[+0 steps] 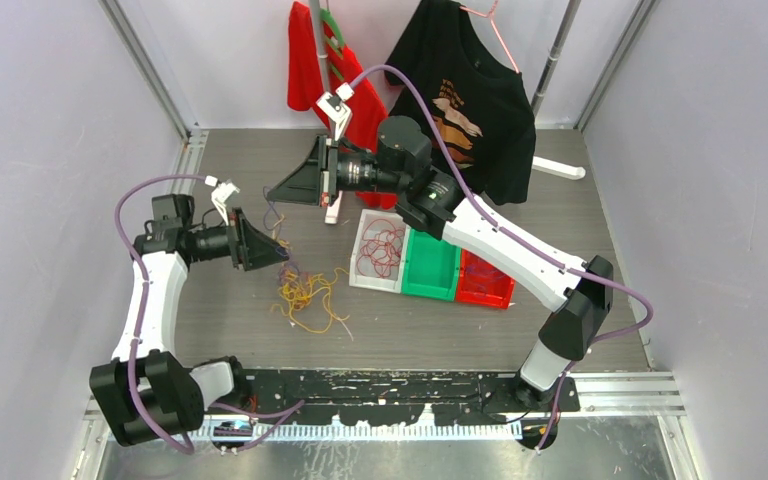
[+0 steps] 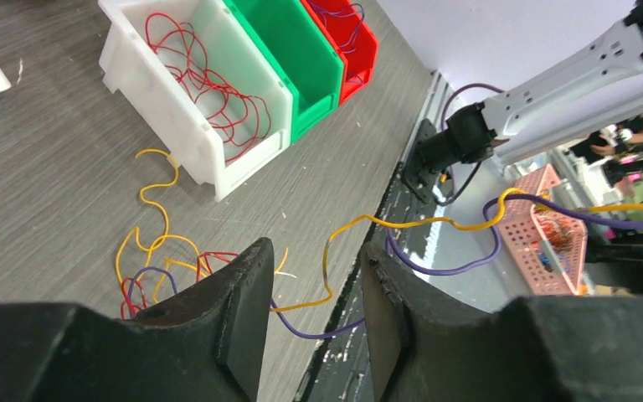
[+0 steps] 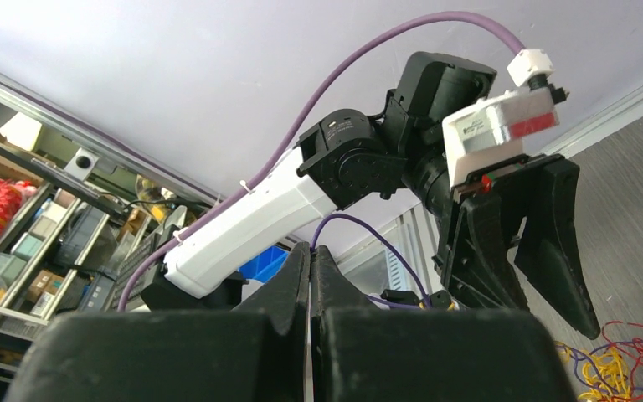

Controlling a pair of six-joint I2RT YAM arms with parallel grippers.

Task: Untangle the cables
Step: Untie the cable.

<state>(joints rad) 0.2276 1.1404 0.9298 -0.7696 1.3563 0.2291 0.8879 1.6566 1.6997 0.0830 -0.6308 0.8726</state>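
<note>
A tangle of yellow, red and purple cables (image 1: 305,295) lies on the table left of the bins. My right gripper (image 1: 270,192) hangs above it, shut on a purple cable (image 3: 368,230) that arcs down toward the left gripper (image 3: 519,251). My left gripper (image 1: 282,252) stands open well above the tangle. In the left wrist view a yellow cable (image 2: 402,223) and a purple cable (image 2: 318,333) run loosely across the gap between its fingers (image 2: 247,301), pinched by neither. More of the tangle (image 2: 159,268) lies behind the left finger.
Three bins stand in a row right of the tangle: a white bin (image 1: 358,268) holding red cables (image 1: 385,250), a green bin (image 1: 430,265) and a red bin (image 1: 485,280). Red and black shirts (image 1: 460,100) hang at the back. A black rail (image 1: 410,385) borders the near edge.
</note>
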